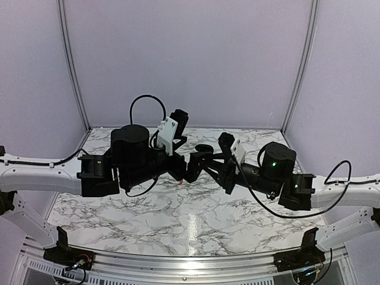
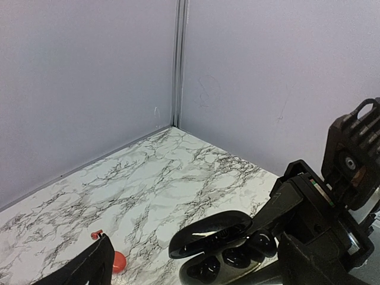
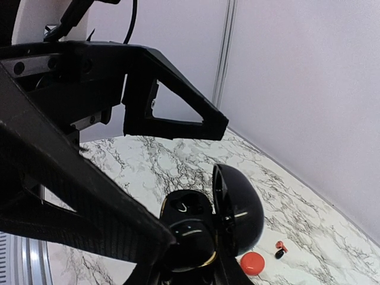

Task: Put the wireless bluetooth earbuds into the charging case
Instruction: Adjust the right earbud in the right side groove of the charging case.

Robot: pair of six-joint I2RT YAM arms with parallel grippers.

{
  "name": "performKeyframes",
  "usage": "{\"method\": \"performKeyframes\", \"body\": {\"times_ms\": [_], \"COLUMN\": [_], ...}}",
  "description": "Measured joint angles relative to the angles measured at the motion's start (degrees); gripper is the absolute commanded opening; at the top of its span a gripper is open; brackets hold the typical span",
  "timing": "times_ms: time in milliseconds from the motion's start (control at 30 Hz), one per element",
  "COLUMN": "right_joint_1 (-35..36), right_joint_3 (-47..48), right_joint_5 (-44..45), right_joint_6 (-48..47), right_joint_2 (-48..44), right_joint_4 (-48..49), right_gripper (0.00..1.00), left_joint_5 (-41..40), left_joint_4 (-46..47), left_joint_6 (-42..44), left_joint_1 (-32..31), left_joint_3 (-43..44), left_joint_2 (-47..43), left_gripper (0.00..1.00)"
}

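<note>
My right gripper (image 3: 196, 261) is shut on the open black charging case (image 3: 191, 222), held above the table with its lid (image 3: 238, 208) swung up. From the left wrist view the case (image 2: 214, 234) shows glossy dark shapes in its wells; I cannot tell whether they are buds. It hangs between the wide open fingers of my left gripper (image 2: 199, 270), which touch nothing. On the table lie a tiny red earbud (image 3: 279, 244) and a tiny black one (image 3: 277, 254). The red earbud (image 2: 96, 234) also shows by my left finger (image 2: 83, 267). From above, both grippers (image 1: 184, 167) (image 1: 206, 155) meet mid-table.
A round red case (image 3: 252, 263) lies shut on the marble table (image 3: 178, 160), just beside the loose earbuds; it also shows as the red case (image 2: 119, 261) in the left wrist view. Lilac walls (image 1: 190, 59) close in the back and sides.
</note>
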Motion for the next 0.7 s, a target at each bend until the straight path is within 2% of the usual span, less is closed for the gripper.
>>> {"method": "performKeyframes", "body": {"times_ms": [700], "right_joint_1": [0.0], "right_joint_3": [0.52], "right_joint_5": [-0.5], "right_joint_6": [-0.02], "right_joint_2": [0.0], "right_joint_4": [-0.13], "right_gripper": [0.0], "left_joint_5": [0.42], "left_joint_4": [-0.5], "left_joint_6": [-0.26], "left_joint_1": [0.04], "left_joint_3": [1.05], "left_joint_2": [1.57], "left_gripper": [0.99]}}
